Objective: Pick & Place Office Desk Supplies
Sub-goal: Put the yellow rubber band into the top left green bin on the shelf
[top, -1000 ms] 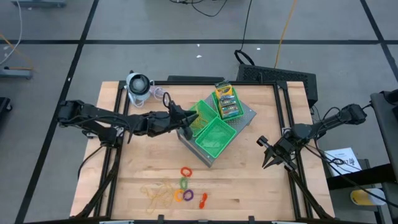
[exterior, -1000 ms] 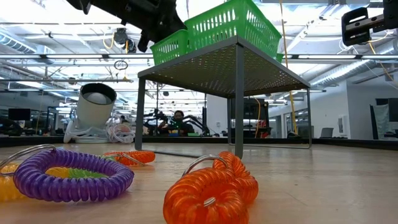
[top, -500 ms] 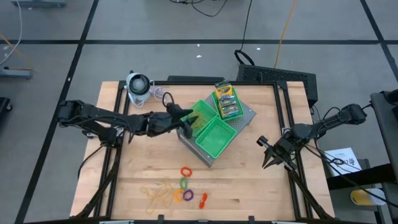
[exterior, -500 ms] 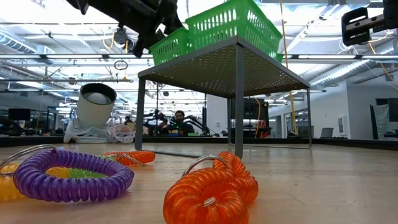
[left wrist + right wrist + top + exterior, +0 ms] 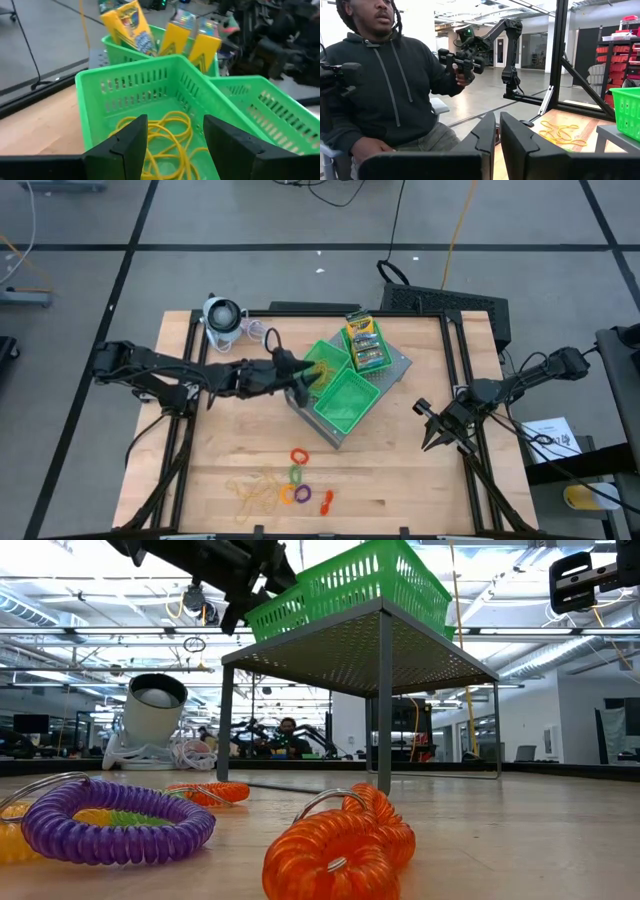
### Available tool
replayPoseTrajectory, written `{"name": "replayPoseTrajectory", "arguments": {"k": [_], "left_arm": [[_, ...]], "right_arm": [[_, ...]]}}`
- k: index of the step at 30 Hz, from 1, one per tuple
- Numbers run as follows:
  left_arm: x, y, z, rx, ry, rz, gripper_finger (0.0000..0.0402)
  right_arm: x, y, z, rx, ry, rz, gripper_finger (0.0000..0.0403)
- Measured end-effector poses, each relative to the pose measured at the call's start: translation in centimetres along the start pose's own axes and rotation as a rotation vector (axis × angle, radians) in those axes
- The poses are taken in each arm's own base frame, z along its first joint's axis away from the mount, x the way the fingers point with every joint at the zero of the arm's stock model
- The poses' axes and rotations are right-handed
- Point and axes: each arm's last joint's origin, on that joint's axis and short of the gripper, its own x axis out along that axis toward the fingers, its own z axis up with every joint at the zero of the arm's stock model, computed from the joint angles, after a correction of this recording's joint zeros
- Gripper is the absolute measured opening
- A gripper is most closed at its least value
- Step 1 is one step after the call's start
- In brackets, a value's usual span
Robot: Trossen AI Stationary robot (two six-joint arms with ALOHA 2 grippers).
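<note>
My left gripper [image 5: 172, 145] is open and hovers over the middle green tray [image 5: 100, 95], its fingers on either side of a tangle of yellow rubber bands [image 5: 167, 135] lying on the tray floor. In the high view the left gripper [image 5: 300, 375] is at that tray's left rim. Three card boxes [image 5: 364, 343] stand in the far tray, also visible as card boxes [image 5: 135, 27] in the left wrist view. More rubber bands [image 5: 255, 493] and coloured rings [image 5: 297, 480] lie near the table's near edge. My right gripper [image 5: 435, 437] is shut, waiting at the table's right edge.
The three trays sit on a raised grey base [image 5: 380, 650]; the near tray [image 5: 347, 400] holds nothing that I can see. A grey-white round gadget [image 5: 222, 318] stands at the far left corner. A person [image 5: 385, 85] sits beyond the table. Purple [image 5: 115, 820] and orange [image 5: 340, 845] rings lie close to the low camera.
My left gripper has shifted slightly back and forth over the middle tray's left rim. The right arm has kept still, and the things on the table have stayed where they were.
</note>
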Motion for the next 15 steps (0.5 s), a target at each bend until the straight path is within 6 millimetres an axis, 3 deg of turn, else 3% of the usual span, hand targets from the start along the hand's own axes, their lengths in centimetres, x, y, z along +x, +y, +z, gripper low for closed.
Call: {"name": "replayPoseTrajectory", "arguments": {"k": [15], "left_arm": [[-2.3, -1.4, 1.2, 0.223, -0.083, -0.011, 0.0202]], "right_arm": [[0.0, 0.0, 0.0, 0.000, 0.000, 0.000, 0.0020]]}}
